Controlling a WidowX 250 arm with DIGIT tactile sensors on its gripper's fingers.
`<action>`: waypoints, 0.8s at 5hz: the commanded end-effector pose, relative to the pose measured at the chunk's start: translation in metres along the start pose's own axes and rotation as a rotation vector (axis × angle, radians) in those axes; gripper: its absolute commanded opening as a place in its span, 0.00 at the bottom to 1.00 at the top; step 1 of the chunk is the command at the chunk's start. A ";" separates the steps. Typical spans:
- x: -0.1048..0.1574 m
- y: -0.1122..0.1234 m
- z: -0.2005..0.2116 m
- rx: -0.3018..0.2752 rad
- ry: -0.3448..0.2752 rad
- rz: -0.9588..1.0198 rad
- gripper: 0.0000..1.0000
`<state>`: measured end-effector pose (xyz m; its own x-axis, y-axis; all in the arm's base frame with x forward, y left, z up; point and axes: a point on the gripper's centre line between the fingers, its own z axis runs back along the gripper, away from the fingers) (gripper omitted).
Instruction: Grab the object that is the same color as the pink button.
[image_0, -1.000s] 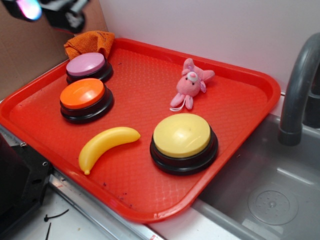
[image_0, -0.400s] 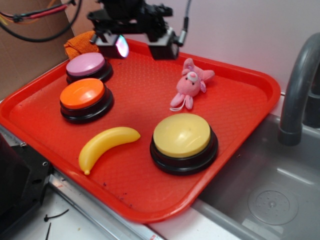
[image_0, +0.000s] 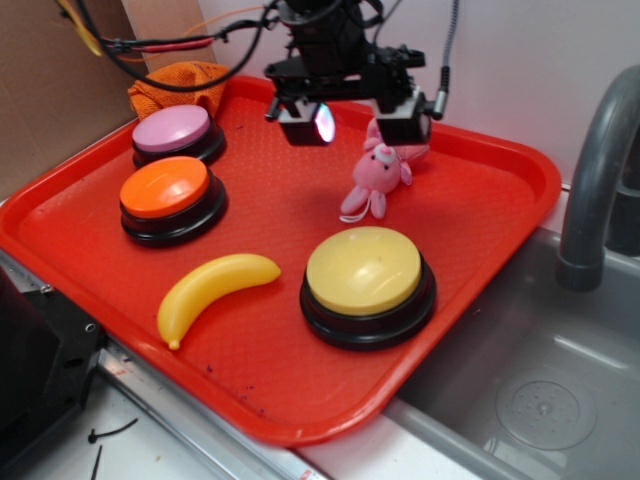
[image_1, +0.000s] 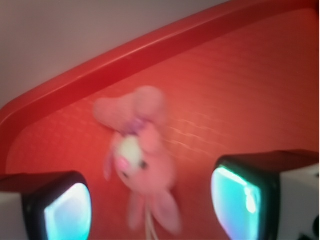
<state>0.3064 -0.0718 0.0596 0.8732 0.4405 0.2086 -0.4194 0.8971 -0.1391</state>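
2 jaws of my gripper (image_1: 150, 205) stand apart above the pink plush toy (image_1: 140, 160); soft, light, so I would pinch its body.

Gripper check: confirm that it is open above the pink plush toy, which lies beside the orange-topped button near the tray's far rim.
One detail is wrong. The gripper is open above the pink plush toy near the far rim of the tray, but the exterior view shows the toy apart from the orange-topped button; the nearest button is the yellow-topped button.

No readable text, labels, brands or numbers on anything in view.
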 end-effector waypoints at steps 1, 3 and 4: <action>0.030 -0.012 -0.018 -0.004 -0.019 -0.018 1.00; 0.030 -0.004 -0.028 0.034 0.035 -0.044 0.00; 0.025 -0.001 -0.008 0.043 0.058 -0.130 0.00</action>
<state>0.3140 -0.0655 0.0290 0.9469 0.3117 0.0784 -0.3110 0.9502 -0.0213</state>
